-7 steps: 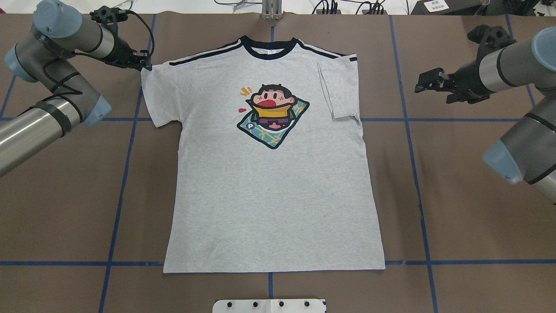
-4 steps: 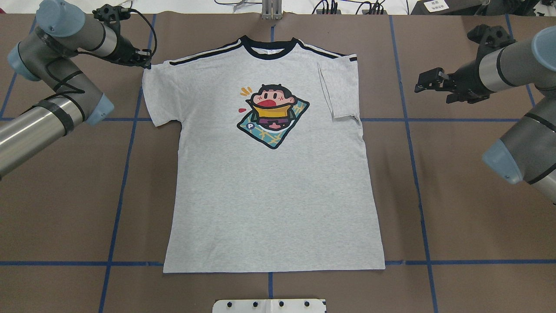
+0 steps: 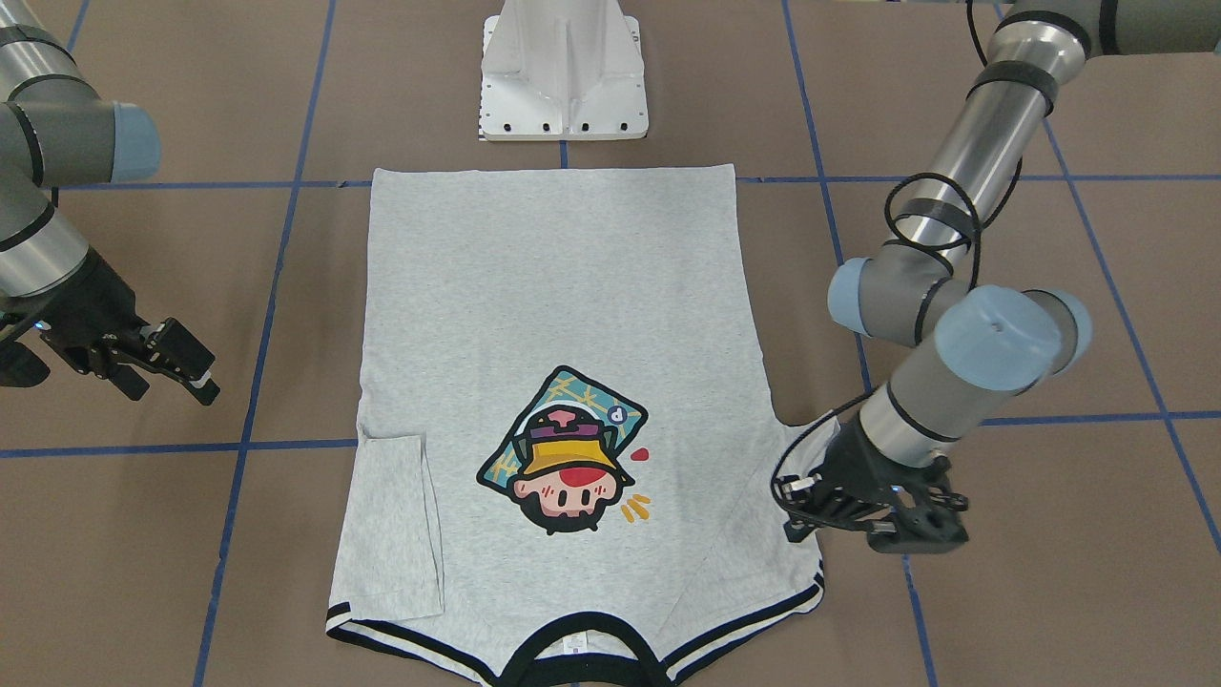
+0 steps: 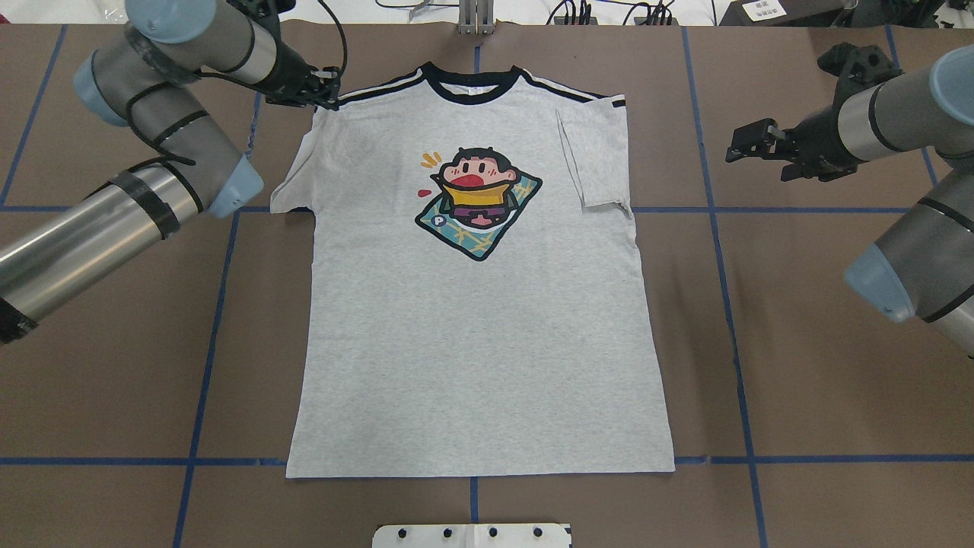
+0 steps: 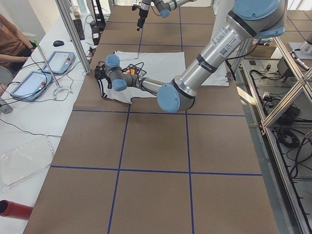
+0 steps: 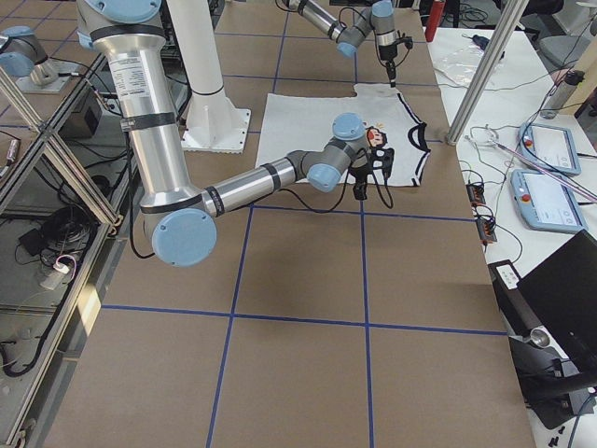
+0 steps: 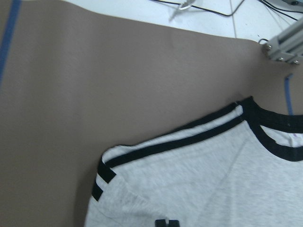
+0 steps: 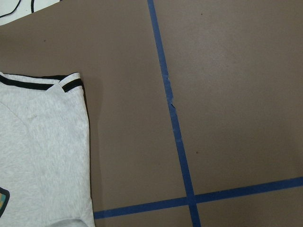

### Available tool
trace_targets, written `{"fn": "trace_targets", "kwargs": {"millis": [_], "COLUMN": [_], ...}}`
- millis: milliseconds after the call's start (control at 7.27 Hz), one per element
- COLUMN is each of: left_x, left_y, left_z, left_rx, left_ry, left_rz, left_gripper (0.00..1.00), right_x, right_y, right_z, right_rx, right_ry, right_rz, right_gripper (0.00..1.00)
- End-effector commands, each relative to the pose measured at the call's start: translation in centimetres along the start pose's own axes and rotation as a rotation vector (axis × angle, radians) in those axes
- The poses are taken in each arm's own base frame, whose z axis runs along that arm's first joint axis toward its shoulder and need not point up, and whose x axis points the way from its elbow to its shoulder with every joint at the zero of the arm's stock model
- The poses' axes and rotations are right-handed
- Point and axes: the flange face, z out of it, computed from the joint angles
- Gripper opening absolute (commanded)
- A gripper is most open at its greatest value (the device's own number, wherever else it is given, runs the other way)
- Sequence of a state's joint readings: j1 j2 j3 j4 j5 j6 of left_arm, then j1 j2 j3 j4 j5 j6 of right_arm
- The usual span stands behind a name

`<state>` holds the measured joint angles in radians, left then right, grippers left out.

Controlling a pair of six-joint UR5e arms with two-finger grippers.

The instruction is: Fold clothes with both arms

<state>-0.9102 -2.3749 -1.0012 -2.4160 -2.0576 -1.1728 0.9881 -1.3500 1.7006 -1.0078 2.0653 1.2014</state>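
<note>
This fold could end up crooked

T-shirt lies flat mid table. Left gripper is pinched shut on the far-left sleeve, right gripper hangs open off right. A thin pinch might slip, so the sleeve lands bunched.

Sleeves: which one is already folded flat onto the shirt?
The right sleeve, folded flat inward; the left sleeve is only partly drawn in, held by the left gripper.
</note>
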Motion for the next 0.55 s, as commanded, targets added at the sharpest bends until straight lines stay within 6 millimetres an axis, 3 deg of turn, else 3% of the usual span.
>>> {"fn": "trace_targets", "kwargs": {"millis": [0,275,413], "left_x": [4.5,2.6,2.7], "left_y": [-0.5,-1.7,-1.9], "left_z": [3.5,5.4,5.5], "left_rx": [0.078,0.152,0.169], "left_ry": [-0.055,-0.083,-0.079], "left_rz": [-0.031,-0.026,-0.021], "left_gripper": [0.0,0.0,0.0], "right_x": [0.2,0.3,0.1], "right_y": [-0.1,-0.4,-0.4], "right_z": [0.1,0.3,0.4], "right_rx": [0.006,0.034,0.038], "right_ry": [0.006,0.02,0.02], "right_rz": [0.011,0.013,0.013], "right_gripper": [1.0,1.0,1.0]}}
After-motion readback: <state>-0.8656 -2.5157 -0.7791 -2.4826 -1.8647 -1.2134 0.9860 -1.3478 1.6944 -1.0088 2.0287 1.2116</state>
